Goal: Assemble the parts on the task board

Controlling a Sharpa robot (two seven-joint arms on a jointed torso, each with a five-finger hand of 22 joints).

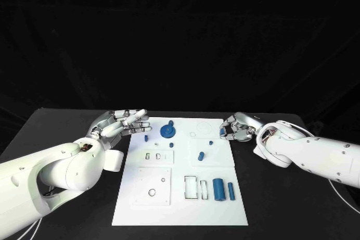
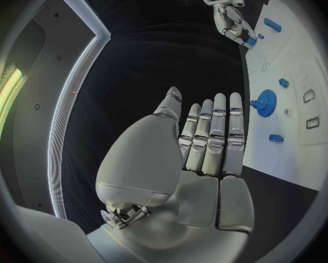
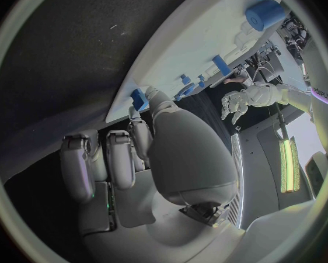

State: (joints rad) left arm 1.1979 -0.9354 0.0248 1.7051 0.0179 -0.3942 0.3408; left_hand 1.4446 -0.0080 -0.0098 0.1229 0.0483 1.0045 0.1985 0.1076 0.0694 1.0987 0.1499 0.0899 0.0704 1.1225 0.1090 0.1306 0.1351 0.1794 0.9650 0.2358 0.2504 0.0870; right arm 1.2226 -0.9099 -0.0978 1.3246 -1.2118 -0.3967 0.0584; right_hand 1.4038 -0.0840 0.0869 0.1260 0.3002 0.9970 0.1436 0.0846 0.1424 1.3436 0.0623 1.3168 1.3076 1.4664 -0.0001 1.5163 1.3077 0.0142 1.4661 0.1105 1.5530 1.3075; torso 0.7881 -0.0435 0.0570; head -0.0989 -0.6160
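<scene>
The white task board (image 1: 161,206) lies in the middle of the black table. A blue gear (image 1: 167,130) sits near its far edge, also seen as the gear (image 2: 265,103) in the left wrist view. Several small blue pegs lie around it, one at mid-board (image 1: 200,156). A thick blue cylinder (image 1: 218,189) and a thinner one (image 1: 231,191) lie near the board's right front. My left hand (image 1: 124,123) hovers open at the board's far left corner, fingers straight (image 2: 211,137). My right hand (image 1: 237,128) is at the far right edge, pinching a small blue part (image 3: 138,98) at its fingertips.
Rectangular and round recesses (image 1: 195,188) mark the board's front half, with a raised square plate (image 1: 152,187) at front left. Black table (image 1: 67,125) surrounds the board on all sides.
</scene>
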